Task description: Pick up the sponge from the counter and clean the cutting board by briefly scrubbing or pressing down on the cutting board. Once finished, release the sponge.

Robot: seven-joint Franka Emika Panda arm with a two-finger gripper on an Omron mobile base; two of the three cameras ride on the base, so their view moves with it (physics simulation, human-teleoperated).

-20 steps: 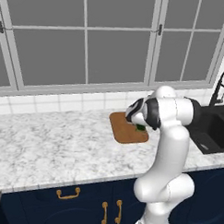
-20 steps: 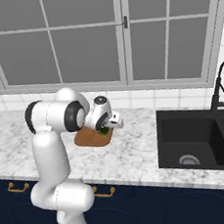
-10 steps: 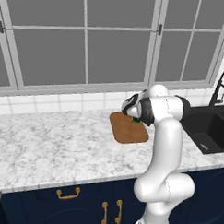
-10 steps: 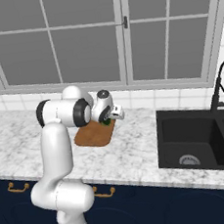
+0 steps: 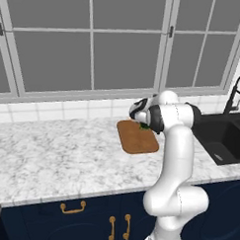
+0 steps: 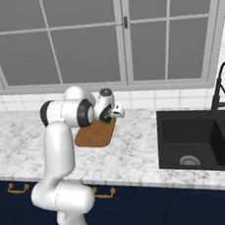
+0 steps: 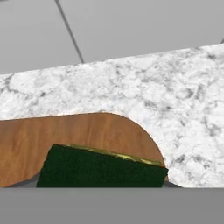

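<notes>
Claw [image 6: 106, 118] looks clamped on the sponge [image 7: 100, 168], over the cutting board's [image 5: 137, 137] far right corner. Risk: sponge lands on the table [image 5: 51, 153], missing the board.

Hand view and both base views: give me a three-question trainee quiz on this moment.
1. True or false: the sponge is over the cutting board.
2. What lies to the right of the board in the right base view? A) sink B) stove C) fridge
3. Fill in: the board lies on the ___ counter.

The hand is at the board's far end; its fingers are hard to make out.

Key: 1 true; 2 A; 3 marble.
</notes>
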